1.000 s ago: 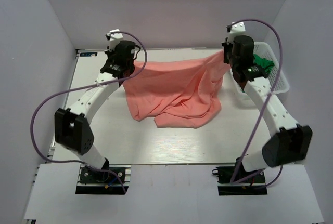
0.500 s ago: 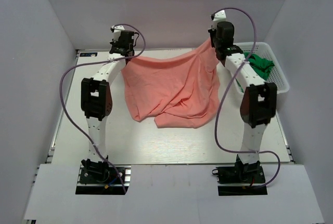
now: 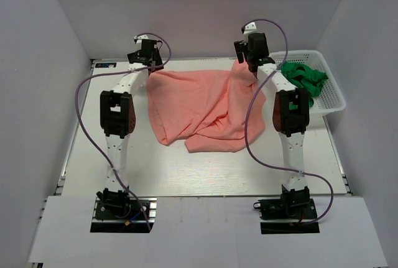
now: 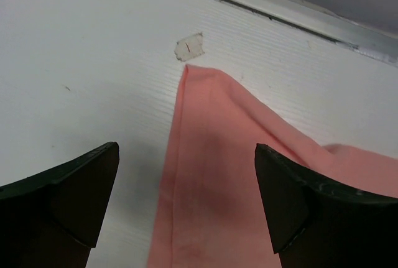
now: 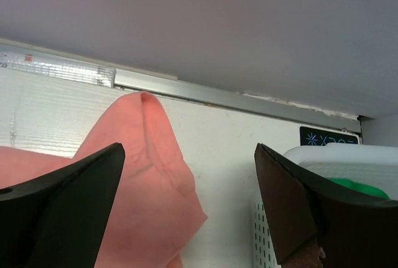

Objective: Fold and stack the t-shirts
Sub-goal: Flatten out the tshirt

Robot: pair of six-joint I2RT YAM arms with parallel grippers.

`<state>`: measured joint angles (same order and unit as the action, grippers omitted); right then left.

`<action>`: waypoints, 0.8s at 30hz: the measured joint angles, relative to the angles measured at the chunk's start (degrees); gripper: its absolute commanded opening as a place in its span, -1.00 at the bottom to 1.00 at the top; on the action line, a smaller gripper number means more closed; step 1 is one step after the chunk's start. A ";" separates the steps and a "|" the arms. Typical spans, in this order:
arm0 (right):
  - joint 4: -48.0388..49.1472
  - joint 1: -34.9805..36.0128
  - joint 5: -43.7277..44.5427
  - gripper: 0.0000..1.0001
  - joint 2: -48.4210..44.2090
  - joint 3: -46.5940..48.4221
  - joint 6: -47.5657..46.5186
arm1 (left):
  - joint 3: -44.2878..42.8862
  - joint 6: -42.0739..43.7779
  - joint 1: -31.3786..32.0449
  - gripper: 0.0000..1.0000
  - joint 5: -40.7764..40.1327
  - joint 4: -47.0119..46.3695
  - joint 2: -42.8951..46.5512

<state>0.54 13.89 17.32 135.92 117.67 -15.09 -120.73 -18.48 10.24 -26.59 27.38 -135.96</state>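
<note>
Your left gripper [image 4: 186, 156] and right gripper [image 5: 189, 153] both stand wide open and empty. Each hangs over a far corner of the salmon-pink shirt [image 3: 199, 109], whose far edge lies stretched along the bench [image 3: 186, 168], likely ready for folding. The green garment [image 3: 305, 76] sits in the basket [image 3: 333, 103] beside the right gripper.

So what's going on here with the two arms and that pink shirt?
Both arms reach to the far edge of the table. The left claw and right claw are open, holding nothing, each at a far corner of the salmon-pink shirt, which lies partly spread, its near side bunched. The green garment sits crumpled in the white basket.
</note>
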 measured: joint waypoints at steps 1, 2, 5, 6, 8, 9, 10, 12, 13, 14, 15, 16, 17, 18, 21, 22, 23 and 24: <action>-0.37 0.04 -0.13 0.81 -0.13 0.33 0.09 | 0.66 -0.46 0.00 1.00 1.14 0.70 0.74; -1.18 0.11 -0.46 0.81 -0.50 0.39 0.39 | 1.57 -0.85 0.02 1.00 2.40 1.22 1.75; -4.35 0.46 -2.64 0.81 -5.07 -3.63 2.51 | 6.01 -2.14 0.55 1.00 6.62 2.25 6.38; -5.68 0.63 -3.72 0.81 -7.82 -6.16 3.50 | 7.69 -2.75 0.74 1.00 8.44 2.36 8.07; -7.26 0.92 -7.41 0.81 -14.97 -13.14 6.99 | 11.54 -4.61 1.36 1.00 14.58 1.73 11.82; -7.74 1.07 -9.46 0.81 -18.03 -16.04 8.74 | 13.40 -5.38 1.73 1.00 17.07 0.92 13.29; -7.93 1.25 -11.93 0.81 -21.59 -19.50 10.86 | 15.32 -6.32 2.32 1.00 19.61 0.42 14.75; -8.68 1.55 -15.89 0.81 -26.67 -24.11 14.58 | 17.99 -7.98 3.80 1.00 24.35 0.13 16.20; -8.57 1.68 -17.55 0.81 -28.28 -25.92 16.26 | 18.86 -8.68 4.63 1.00 26.25 -0.17 16.24; -8.55 1.86 -19.37 0.81 -29.75 -28.17 18.29 | 20.20 -9.44 5.62 1.00 28.13 -0.68 16.24; -8.55 1.95 -20.94 0.81 -30.49 -30.05 19.80 | 21.66 -10.10 6.67 1.00 29.86 -0.72 16.17; -8.50 1.97 -22.64 0.81 -30.95 -32.44 21.35 | 23.39 -10.60 7.72 1.00 31.28 -1.05 16.17; -8.87 1.99 -23.80 0.81 -31.06 -34.45 22.53 | 25.40 -11.19 8.87 1.00 32.57 -1.20 16.17; -9.09 1.99 -24.94 0.81 -31.04 -36.85 23.80 | 27.23 -11.61 9.75 1.00 33.59 -1.09 16.15; -11.17 1.99 -27.28 0.81 -30.97 -44.28 26.80 | 32.85 -12.26 12.66 1.00 35.19 -1.14 16.15; -11.76 1.99 -28.00 0.81 -30.97 -46.03 27.36 | 34.21 -12.46 13.20 1.00 34.91 -2.34 16.87; -12.48 2.03 -28.65 0.81 -30.97 -47.50 28.11 | 35.58 -12.63 13.42 1.00 34.95 -2.75 18.29; -12.46 2.23 -29.31 0.81 -31.15 -49.09 28.55 | 37.53 -12.83 13.49 1.00 34.93 -2.78 19.82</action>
<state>-11.92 16.12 -11.99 104.77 68.58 13.45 -83.20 -31.31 23.73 8.34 24.60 -116.14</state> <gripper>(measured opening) 0.907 0.996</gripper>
